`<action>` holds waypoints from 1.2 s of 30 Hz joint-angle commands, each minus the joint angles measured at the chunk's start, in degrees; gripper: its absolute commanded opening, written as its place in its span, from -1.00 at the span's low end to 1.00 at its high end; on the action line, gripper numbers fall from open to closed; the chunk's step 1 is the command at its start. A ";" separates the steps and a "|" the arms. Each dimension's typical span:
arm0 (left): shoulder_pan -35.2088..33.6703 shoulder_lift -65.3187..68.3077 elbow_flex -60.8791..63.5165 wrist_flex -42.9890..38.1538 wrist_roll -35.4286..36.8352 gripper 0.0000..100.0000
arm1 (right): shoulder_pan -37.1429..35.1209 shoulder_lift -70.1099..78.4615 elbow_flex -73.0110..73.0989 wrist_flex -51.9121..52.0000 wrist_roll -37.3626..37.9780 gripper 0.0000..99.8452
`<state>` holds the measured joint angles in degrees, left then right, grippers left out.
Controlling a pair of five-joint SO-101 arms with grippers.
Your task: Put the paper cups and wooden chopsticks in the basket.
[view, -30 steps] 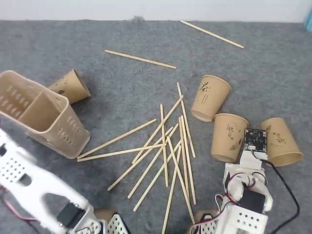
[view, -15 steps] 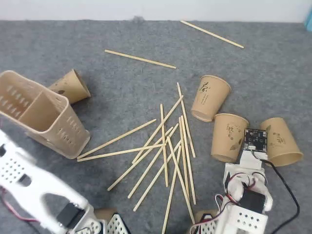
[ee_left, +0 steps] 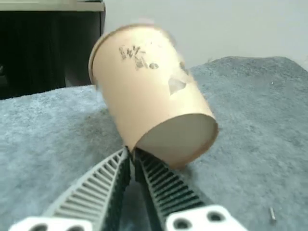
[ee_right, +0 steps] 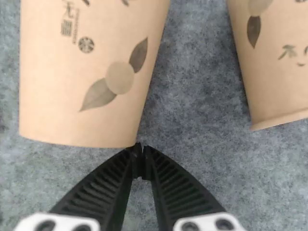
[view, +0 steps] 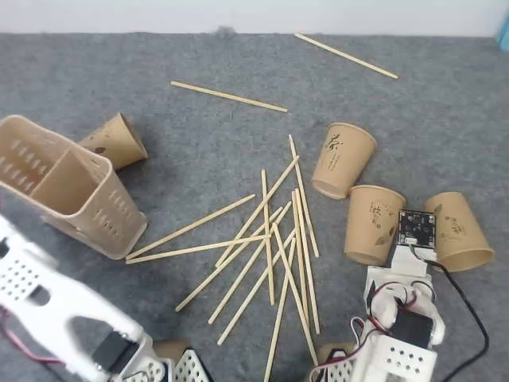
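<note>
The left gripper (ee_left: 131,155) had its ribbed black fingers pressed together on the rim of a held cup (ee_left: 144,91), a tan paper cone with dark leaf print, tilted above the grey carpet (ee_left: 269,96). A dark cabinet (ee_left: 48,43) stood behind it.

In the high view, the basket (view: 111,211), beige slotted plastic with a divider inside, stood upright at the left of the fuzzy carpet. A cup by the basket (view: 118,140) lay on its side, touching the basket's far wall. Thin pale wooden chopsticks (view: 267,231) lay crossed in a loose pile at the centre, its left end reaching the basket's bottom corner. Two stray chopsticks (view: 228,96) (view: 345,55) lay further back. An upper cup (view: 343,159) lay just right of the pile.

The right arm (view: 402,318), white with loose wiring, sat at the near edge between a middle cup (view: 374,223) and an outer cup (view: 457,231), both on their sides. The right gripper (ee_right: 138,154) was closed and empty, its tips meeting just at the rim of the middle cup (ee_right: 86,72), with the outer cup (ee_right: 274,57) off to one side across bare carpet.
</note>
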<state>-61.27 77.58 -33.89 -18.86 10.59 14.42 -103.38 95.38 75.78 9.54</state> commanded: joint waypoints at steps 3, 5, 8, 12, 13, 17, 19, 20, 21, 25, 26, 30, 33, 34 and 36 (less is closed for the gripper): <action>0.18 -13.27 14.46 -0.35 0.62 -0.98 | 0.48 -0.75 1.05 -0.75 0.70 -0.98; 0.53 -18.99 22.55 -3.25 0.88 -0.98 | 0.48 -0.75 1.05 -0.75 0.70 -0.98; 1.67 -27.87 38.37 -13.80 3.16 -0.98 | 0.48 -0.75 1.05 -0.75 0.70 -0.98; 3.25 -38.95 61.05 -32.44 3.34 -0.98 | 0.48 -0.75 1.05 -0.75 0.70 -0.98; 3.69 -41.58 66.07 -35.78 3.43 -0.98 | 0.48 -0.75 1.05 -0.75 0.70 -0.98; 4.22 -51.69 78.46 -36.40 3.96 -0.98 | 0.66 -0.75 1.05 -0.75 0.70 -0.98; 3.43 -56.26 80.48 -32.88 7.30 -0.98 | 0.66 -0.75 1.05 -0.75 0.70 -0.98; 2.11 -58.55 80.40 -29.63 9.23 -0.98 | 0.66 -0.75 1.05 -0.75 0.70 -0.98; 0.97 -60.75 79.52 -25.93 10.99 -0.98 | 0.75 -0.75 1.05 -0.75 0.70 -0.98; -2.55 -64.70 68.62 -5.27 14.68 -0.97 | 0.75 -0.75 1.05 -0.75 0.70 -0.98; -2.90 -64.18 64.48 0.18 14.68 -0.96 | 0.75 -0.75 1.05 -0.75 0.70 -0.98; -3.25 -57.67 50.51 14.42 14.68 -0.81 | 0.75 -0.75 1.05 -0.75 0.70 -0.98; -3.25 -50.46 43.30 14.86 14.59 -0.72 | 0.75 -0.75 1.05 -0.75 0.70 -0.98; -3.25 -47.82 41.10 14.07 14.51 -0.71 | 0.75 -0.75 1.05 -0.75 0.70 -0.98; -3.25 -42.81 37.23 11.34 14.07 -0.71 | 0.75 -0.75 1.05 -0.75 0.70 -0.98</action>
<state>-64.09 28.18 12.97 -5.05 24.40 14.42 -103.38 95.38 75.78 9.54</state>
